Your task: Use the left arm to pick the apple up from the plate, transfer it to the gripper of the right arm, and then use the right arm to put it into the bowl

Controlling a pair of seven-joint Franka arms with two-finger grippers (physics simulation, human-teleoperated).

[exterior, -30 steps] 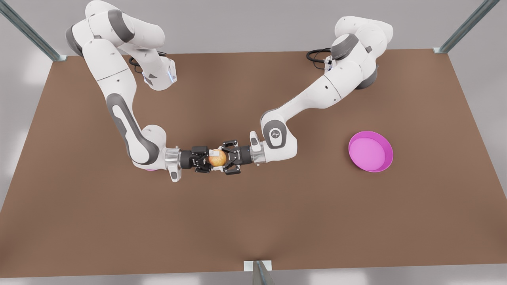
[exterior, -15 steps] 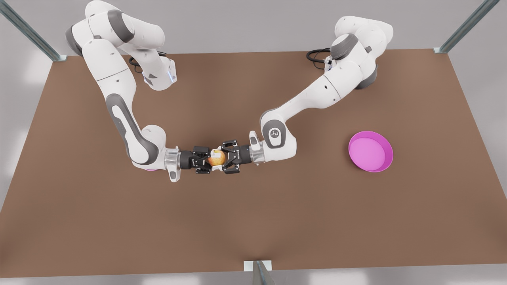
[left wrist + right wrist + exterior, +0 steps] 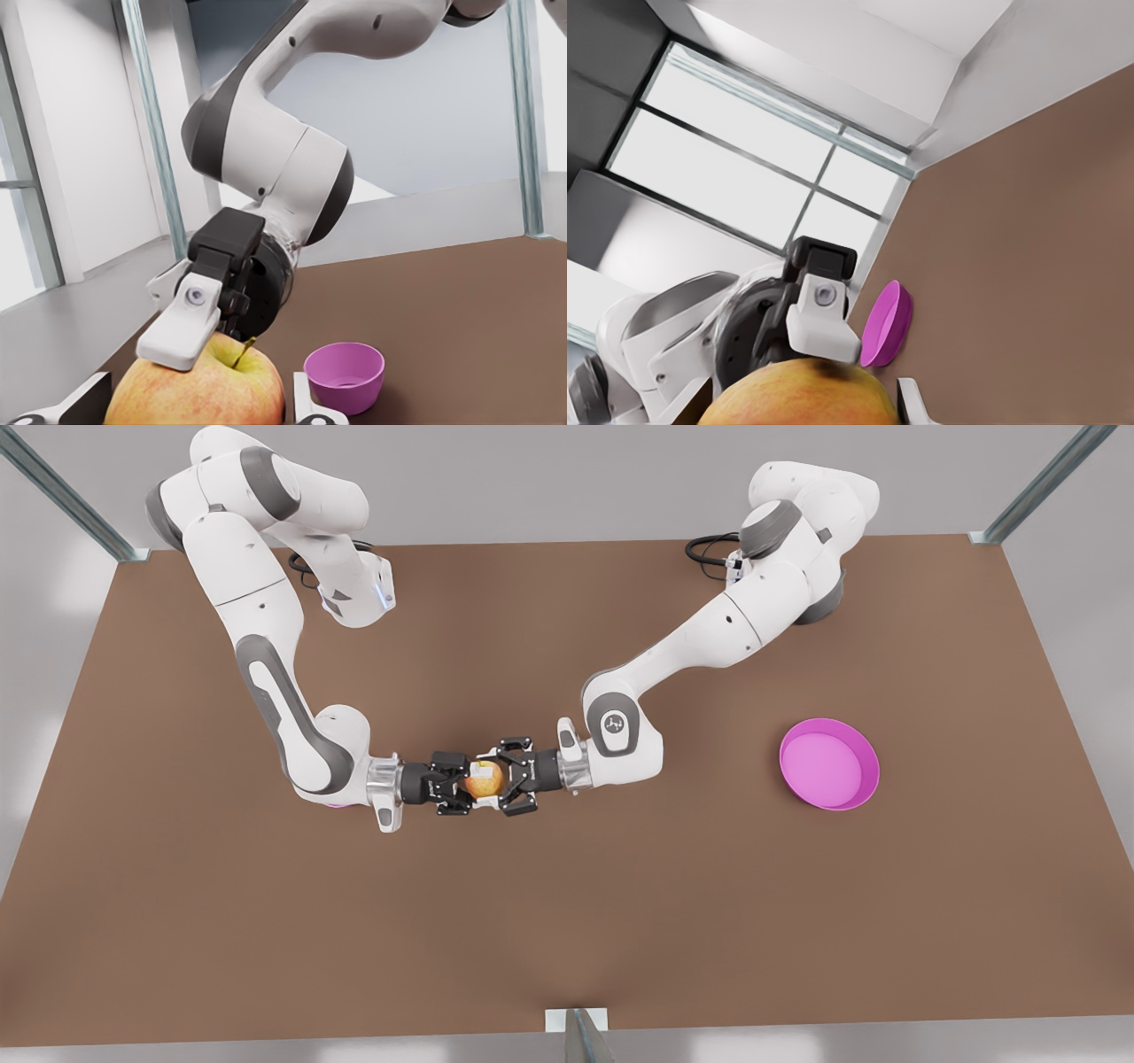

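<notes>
The yellow-red apple (image 3: pixel 485 780) hangs above the middle of the table, pinched from both sides. My left gripper (image 3: pixel 472 782) reaches in from the front view's right and is shut on it. My right gripper (image 3: pixel 496 779) comes from the front view's left, turned a quarter turn to the left one, and is also shut on the apple. In the left wrist view the apple (image 3: pixel 197 390) has a white right fingertip (image 3: pixel 184 329) pressing on its stem end. The pink plate (image 3: pixel 828 763) stands on the table at the front view's right. The bowl is mostly hidden under the right arm.
The brown table (image 3: pixel 567 921) is bordered by metal frame posts at the far corners (image 3: pixel 983 537) and by one at the near edge (image 3: pixel 576 1027). The bowl (image 3: pixel 345 375) sits beyond the right gripper in the left wrist view.
The right gripper settled onto the apple. The joined grippers shifted slightly to the front view's left. The bowl has not moved.
</notes>
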